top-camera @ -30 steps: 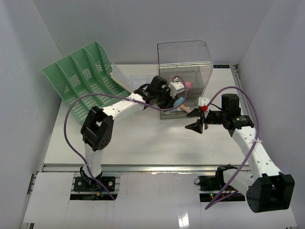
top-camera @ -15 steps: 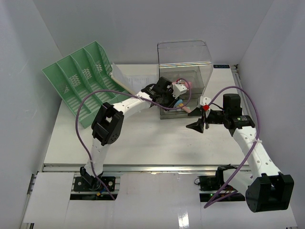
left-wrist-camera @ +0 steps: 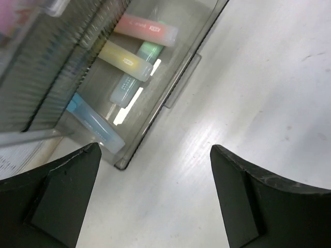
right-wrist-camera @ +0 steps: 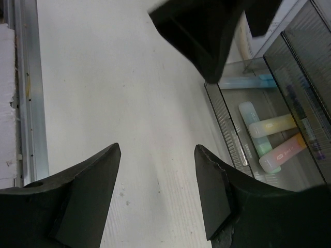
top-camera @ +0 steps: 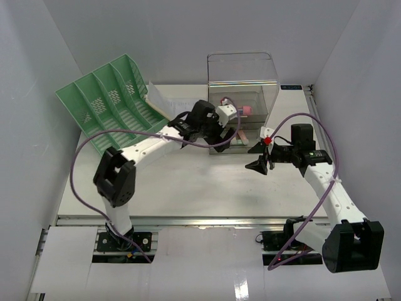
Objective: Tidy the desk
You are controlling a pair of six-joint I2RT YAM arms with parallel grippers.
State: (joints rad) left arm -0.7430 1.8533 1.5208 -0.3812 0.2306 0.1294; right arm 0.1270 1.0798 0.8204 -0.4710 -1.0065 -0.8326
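Note:
The white desk carries a clear drawer box with its bottom drawer pulled out. In the drawer lie a pink highlighter, a yellow one, a green one and a blue highlighter. My left gripper hovers just in front of the drawer, open and empty. To the drawer's right my right gripper is held open over bare desk, with nothing in it; the same highlighters show at that view's right edge.
A green slotted file tray leans at the back left, with white papers beside it. Grey walls enclose the desk on three sides. A metal rail runs along the front edge. The two grippers are close together near the drawer.
My left gripper has opened and let go of the blue highlighter, which now lies in the drawer; the left arm has pulled back a little. The right arm has barely moved.

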